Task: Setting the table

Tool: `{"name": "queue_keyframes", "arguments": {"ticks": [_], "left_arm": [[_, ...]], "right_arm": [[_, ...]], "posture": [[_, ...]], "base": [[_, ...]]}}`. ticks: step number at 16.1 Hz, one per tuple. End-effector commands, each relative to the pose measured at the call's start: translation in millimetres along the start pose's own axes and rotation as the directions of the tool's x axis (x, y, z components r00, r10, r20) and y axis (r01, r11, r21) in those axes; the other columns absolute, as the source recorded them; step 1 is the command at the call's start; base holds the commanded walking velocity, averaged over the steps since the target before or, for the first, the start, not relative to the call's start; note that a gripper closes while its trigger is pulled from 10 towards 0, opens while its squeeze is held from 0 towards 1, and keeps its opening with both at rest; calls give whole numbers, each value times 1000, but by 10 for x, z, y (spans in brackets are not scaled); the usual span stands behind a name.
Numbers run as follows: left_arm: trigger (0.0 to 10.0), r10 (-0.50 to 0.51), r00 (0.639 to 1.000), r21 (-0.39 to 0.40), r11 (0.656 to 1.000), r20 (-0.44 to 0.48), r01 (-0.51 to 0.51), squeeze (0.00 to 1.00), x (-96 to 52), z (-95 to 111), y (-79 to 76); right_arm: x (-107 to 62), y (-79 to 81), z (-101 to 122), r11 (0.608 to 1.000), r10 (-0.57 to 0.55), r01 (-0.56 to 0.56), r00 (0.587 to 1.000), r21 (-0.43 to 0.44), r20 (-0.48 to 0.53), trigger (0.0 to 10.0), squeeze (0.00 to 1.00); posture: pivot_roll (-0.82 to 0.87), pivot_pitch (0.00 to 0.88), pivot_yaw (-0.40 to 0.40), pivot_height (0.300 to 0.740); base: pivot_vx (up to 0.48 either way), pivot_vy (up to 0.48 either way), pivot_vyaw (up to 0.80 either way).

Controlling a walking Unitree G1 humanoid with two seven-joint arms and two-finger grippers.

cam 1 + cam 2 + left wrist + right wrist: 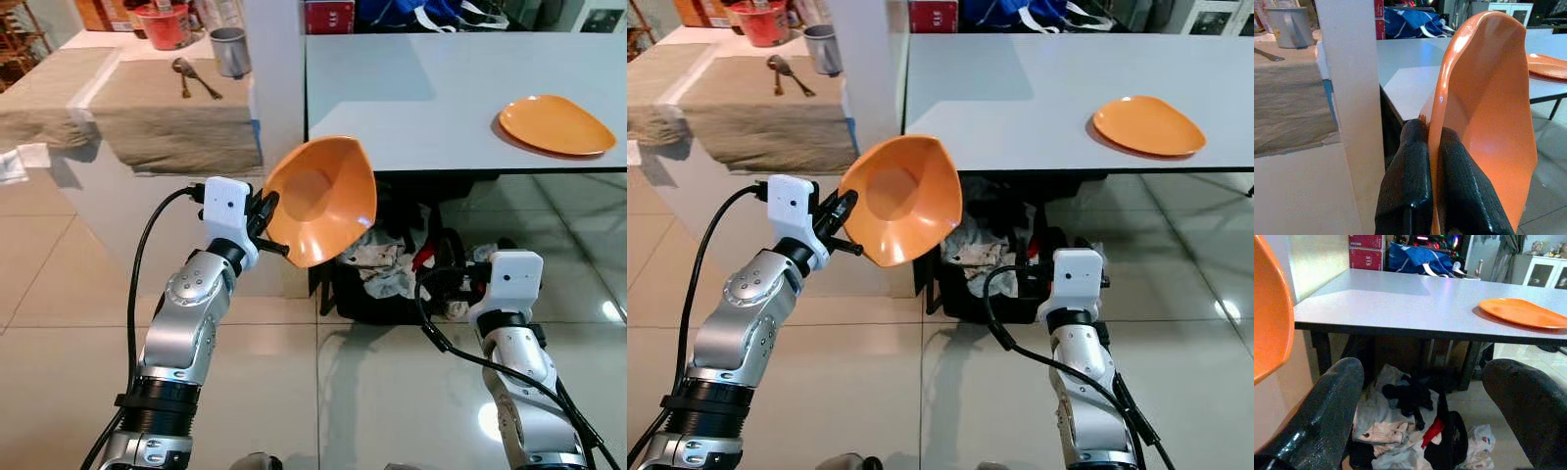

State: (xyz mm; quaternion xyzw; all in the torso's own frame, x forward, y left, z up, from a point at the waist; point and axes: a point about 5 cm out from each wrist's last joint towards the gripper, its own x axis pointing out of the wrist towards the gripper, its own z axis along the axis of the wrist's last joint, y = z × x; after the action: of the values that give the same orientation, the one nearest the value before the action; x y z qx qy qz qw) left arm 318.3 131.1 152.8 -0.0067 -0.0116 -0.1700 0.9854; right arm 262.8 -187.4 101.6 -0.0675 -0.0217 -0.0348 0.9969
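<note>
Left wrist view: my left gripper (1434, 196) pinches the orange bowl (1488, 122) at its rim, bowl tipped on edge above it. Looks light, stiff, glossy-slippery. Right gripper (1422, 411) spread, empty.

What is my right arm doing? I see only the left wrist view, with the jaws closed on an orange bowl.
Observer: The right gripper is open and holds nothing, low before the grey table.
Operator: Is something under the table?
Observer: Yes, a dark bin stuffed with cloths and bags.
Operator: What lies on the counter to the left?
Observer: Two spoons and a grey cup on a beige cloth.
</note>
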Motion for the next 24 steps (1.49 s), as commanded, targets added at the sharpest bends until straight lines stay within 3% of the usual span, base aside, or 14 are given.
{"name": "queue_keyframes", "arguments": {"ticks": [1,24], "left_arm": [[0,8,999,9,1000,41,-8,0,2,90,22],[0,8,999,9,1000,41,-8,0,2,90,22]], "right_arm": [[1,-5,-1,1000,0,0,1000,-7,-10,10000,0],[1,-5,-1,1000,0,0,1000,-7,-10,10000,0]], "posture": [[-76,54,42,740],[-76,54,42,740]], "base": [[0,0,0],[0,0,0]]}}
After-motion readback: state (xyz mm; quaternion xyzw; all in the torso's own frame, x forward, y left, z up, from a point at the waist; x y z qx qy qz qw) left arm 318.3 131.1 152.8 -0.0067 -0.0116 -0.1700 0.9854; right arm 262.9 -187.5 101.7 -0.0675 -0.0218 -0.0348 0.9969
